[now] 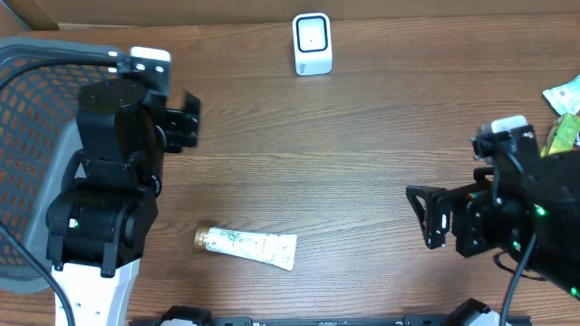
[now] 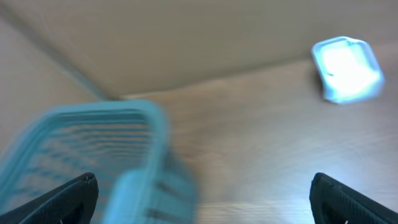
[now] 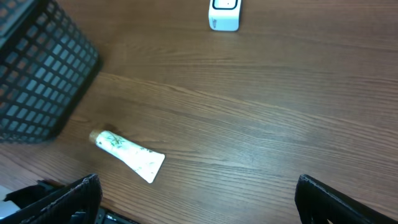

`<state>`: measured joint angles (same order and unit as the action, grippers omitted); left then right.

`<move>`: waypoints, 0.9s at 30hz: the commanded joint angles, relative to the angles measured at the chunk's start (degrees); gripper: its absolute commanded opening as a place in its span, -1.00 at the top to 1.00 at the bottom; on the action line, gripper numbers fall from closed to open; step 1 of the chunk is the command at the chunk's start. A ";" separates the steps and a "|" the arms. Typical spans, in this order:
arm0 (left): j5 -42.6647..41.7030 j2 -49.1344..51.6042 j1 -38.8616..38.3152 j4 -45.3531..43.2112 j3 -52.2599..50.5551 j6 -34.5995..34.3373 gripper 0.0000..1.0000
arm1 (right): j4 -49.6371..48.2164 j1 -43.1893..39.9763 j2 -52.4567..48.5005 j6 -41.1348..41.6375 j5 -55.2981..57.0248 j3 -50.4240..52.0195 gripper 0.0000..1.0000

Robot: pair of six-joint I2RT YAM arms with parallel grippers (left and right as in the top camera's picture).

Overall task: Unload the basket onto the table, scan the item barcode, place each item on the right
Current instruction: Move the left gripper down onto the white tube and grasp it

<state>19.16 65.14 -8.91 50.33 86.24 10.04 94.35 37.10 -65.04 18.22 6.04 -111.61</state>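
White plastic squeeze tube with a gold cap [image 1: 246, 244] lies flat on the brown wood-grain desk [image 1: 362, 136], on the robot's side, touching nothing. Its long axis runs roughly side to side, cap towards the grey mesh basket [image 1: 27, 136], crimped end towards the right claw [image 1: 419, 217]. Right claw: jaws wide apart, empty, facing the crimped end across bare desk. Left claw [image 1: 186, 120]: jaws apart, empty, aimed away from the tube, towards the white box-shaped scanner [image 1: 312, 43] at the far edge. Judgement: the right arm is better placed for the pickup
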 commanded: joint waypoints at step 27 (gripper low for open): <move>-31.21 7.13 -20.68 8.66 -32.37 -18.93 -0.99 | -0.61 -0.20 -9.38 1.55 0.39 0.31 -1.00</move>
<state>-8.45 72.25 -29.89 59.83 57.06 -5.82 93.93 37.10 -73.03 19.49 6.24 -111.37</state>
